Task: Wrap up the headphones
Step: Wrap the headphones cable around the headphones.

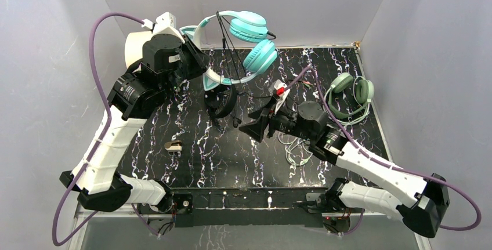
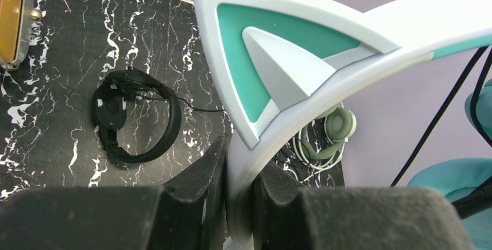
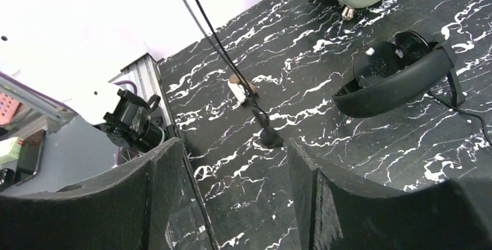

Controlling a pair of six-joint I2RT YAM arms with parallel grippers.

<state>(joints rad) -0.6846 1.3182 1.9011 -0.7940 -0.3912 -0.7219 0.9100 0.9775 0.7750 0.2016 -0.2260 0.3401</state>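
Note:
My left gripper (image 1: 200, 69) is shut on the white cat-ear band (image 2: 278, 58) of the teal headphones (image 1: 255, 41) and holds them up above the back of the table. In the left wrist view the band sits clamped between my fingers (image 2: 214, 174). Their black cable (image 1: 223, 44) hangs down; its plug (image 3: 270, 137) dangles just ahead of my right gripper (image 3: 235, 157), which is open and empty, high over the table's middle (image 1: 255, 128). The black headphones (image 1: 220, 102) lie flat beneath the teal ones. The sage-green headphones (image 1: 348, 96) lie at the right, their light cable (image 1: 296, 151) loose by my right arm.
A small tan and white object (image 1: 173, 144) lies on the black marbled table (image 1: 232, 163) left of centre. A round white and orange appliance (image 1: 136, 47) stands at the back left behind my left arm. Grey walls close in the back and both sides.

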